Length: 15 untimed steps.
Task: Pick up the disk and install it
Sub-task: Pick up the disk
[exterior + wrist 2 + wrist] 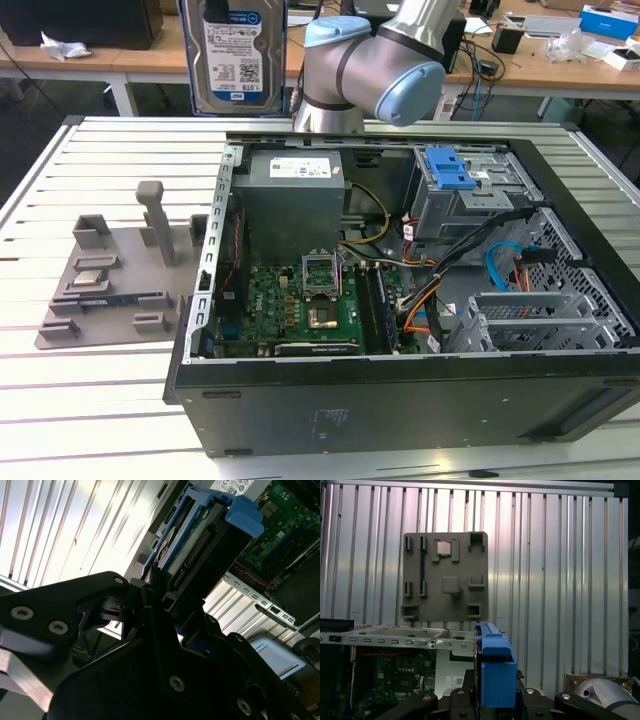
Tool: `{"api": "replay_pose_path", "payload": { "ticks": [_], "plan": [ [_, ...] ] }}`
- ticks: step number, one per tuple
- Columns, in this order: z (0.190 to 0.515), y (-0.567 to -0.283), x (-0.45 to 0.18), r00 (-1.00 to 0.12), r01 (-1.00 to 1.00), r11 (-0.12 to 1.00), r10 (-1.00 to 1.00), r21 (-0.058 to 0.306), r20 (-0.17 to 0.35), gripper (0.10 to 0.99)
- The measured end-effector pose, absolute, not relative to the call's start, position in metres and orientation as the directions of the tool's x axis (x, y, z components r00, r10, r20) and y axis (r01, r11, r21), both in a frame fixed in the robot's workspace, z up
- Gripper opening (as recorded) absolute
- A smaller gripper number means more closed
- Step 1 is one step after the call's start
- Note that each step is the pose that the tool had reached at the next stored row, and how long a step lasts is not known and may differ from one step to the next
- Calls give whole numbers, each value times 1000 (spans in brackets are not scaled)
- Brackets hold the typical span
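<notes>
In the exterior view, the disk [232, 55] is upright, high over the bench [100, 400], beyond the open computer case [400, 400]. In the second wrist view, the jaws of the gripper [152, 587] are clamped on its edge. In the first wrist view, it stands edge-on between them.

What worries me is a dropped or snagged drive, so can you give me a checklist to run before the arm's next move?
1. Grip on the disk: ok. It is lifted and clamped in the gripper.
2. Blue bracket on the disk: ok. It frames the drive.
3. Clearance: ok. The disk is up above the table and touches neither it nor the computer case.
4. Drive bay free: cannot tell. Its inside is hidden.
5. Cables: not ok. Loose ones run right beside the bay and could snag.
</notes>
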State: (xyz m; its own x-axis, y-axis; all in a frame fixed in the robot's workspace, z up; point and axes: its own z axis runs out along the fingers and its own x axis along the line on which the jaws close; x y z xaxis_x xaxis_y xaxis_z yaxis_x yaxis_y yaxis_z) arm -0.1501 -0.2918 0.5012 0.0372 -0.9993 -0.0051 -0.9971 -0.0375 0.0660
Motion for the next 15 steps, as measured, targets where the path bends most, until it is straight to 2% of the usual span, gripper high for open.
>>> {"api": "replay_pose_path", "payload": {
  "ticks": [15],
  "plan": [
    [501,-292,-125,38,-997,-38,-999,66,-5,365]
  ]
}}
